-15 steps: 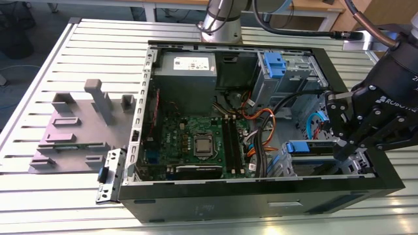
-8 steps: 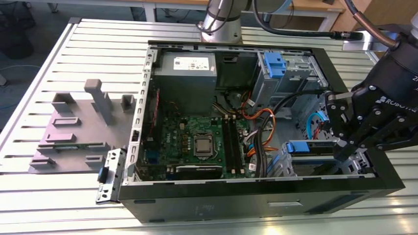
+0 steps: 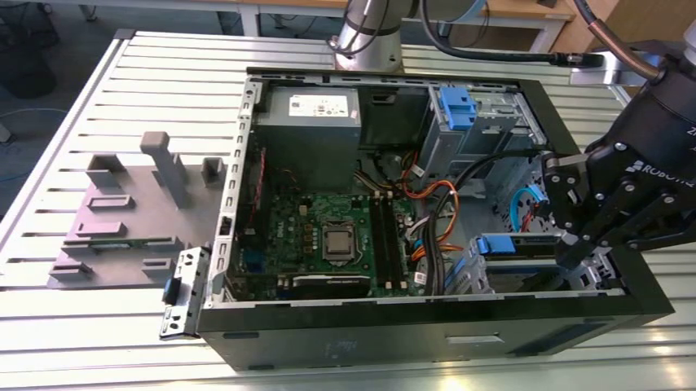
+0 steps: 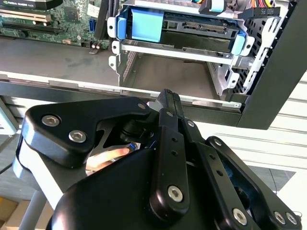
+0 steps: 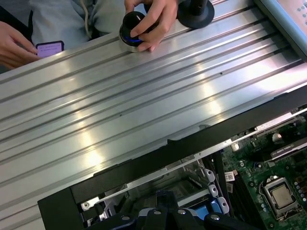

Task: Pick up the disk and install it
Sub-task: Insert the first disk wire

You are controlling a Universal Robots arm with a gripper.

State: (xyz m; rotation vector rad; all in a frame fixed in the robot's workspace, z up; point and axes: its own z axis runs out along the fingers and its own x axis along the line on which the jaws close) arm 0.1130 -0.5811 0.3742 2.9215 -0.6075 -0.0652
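The disk [image 4: 192, 29] sits in the upper slot of the metal drive cage [image 4: 225, 76] inside the open computer case, with the light blue handle [image 4: 146, 24] of its carrier facing outward. The exterior view shows the disk [image 3: 511, 244] at the case's near right corner. My black gripper [image 4: 166, 96] is shut with nothing between its fingers. It hovers just outside the case rim, in front of the empty lower slot and apart from the disk. In the exterior view the gripper [image 3: 571, 265] hangs over that same corner.
The case holds a grey power-supply box [image 3: 310, 110], a green motherboard [image 3: 326, 236], loose cables and a second blue carrier [image 3: 457, 106] at the far bay. A grey fixture [image 3: 130, 212] lies on the slatted table [image 3: 65, 326]. A person's hand [image 5: 153, 19] rests on a black knob beside a phone [image 5: 50, 48].
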